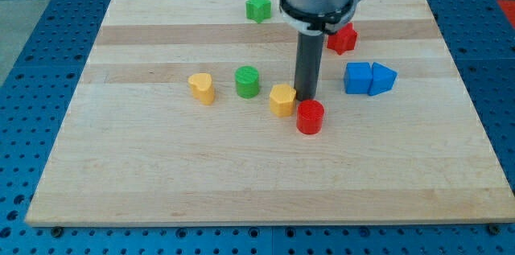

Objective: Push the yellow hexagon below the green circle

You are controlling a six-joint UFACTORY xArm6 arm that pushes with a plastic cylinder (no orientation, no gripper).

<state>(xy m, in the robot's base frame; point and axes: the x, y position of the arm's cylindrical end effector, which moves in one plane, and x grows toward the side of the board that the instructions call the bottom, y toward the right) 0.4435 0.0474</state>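
The yellow hexagon (282,99) lies near the middle of the wooden board (161,174). The green circle (248,82) stands just to its left and slightly higher in the view. My tip (306,97) is at the hexagon's right edge, touching or nearly touching it, just above the red circle (310,117). The dark rod rises from there to the arm at the view's top.
A yellow heart (202,88) lies left of the green circle. A green star (258,7) sits at the top. A red star (342,39) is right of the rod. A blue cube (358,78) and blue triangle (383,78) sit at the right.
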